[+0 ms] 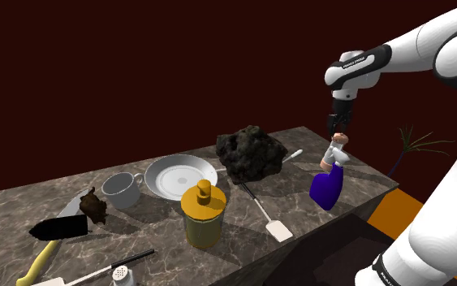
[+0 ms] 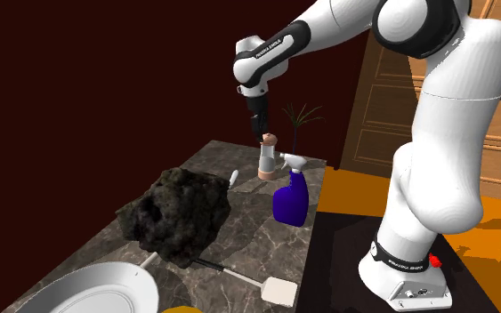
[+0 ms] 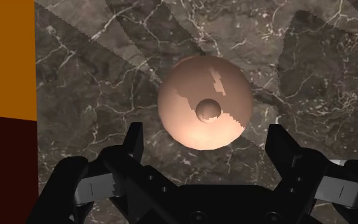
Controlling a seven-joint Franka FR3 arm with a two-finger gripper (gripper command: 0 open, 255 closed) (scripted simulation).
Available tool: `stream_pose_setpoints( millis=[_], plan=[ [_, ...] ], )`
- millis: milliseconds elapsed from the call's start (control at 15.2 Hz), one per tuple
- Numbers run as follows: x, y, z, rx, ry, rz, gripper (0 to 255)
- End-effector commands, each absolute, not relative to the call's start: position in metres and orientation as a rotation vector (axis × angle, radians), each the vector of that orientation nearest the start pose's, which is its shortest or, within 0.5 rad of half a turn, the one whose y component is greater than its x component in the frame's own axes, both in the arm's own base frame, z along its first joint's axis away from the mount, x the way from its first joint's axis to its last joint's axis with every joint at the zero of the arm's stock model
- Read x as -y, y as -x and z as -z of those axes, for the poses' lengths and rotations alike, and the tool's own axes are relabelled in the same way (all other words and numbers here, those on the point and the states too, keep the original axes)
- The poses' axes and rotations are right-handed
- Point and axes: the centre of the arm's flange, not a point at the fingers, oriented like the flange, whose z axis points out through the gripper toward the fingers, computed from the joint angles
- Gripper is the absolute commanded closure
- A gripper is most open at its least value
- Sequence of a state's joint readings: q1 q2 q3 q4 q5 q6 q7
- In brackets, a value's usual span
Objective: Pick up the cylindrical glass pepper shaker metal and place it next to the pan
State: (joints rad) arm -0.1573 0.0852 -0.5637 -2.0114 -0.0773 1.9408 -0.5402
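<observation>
While the gripper [image 3: 206, 137] hangs spread wide with nothing in it, I sit straight above the pepper shaker [image 3: 204, 102], its rounded pinkish cap untouched between the fingers. It stands upright on the marble counter [image 1: 299, 195], just beside the blue spray bottle [image 1: 328, 188]. I judge this the approach: next I must descend, clasp its body, then carry it past the dark lump [image 1: 251, 154] to the white pan [image 1: 180, 177].

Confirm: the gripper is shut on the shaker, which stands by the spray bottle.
Not shut: the wrist view shows the gripper open, fingers apart and clear of the shaker. The shaker does stand by the spray bottle.
</observation>
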Motion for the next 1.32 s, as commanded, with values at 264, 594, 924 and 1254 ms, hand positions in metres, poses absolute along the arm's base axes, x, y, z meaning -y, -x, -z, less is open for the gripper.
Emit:
stream_pose_setpoints(
  millis=[264,594,924,1254],
  plan=[
    [0.3645,-0.4108,-0.3935,-0.234,3.129,-0.288,0],
    [0.3645,-0.4108,-0.3936,-0.234,3.129,-0.289,255],
    [0.3644,-0.4107,-0.3935,-0.234,3.129,-0.289,255],
    [0.3644,-0.4108,-0.3988,-0.234,3.129,-0.289,255]
  ],
)
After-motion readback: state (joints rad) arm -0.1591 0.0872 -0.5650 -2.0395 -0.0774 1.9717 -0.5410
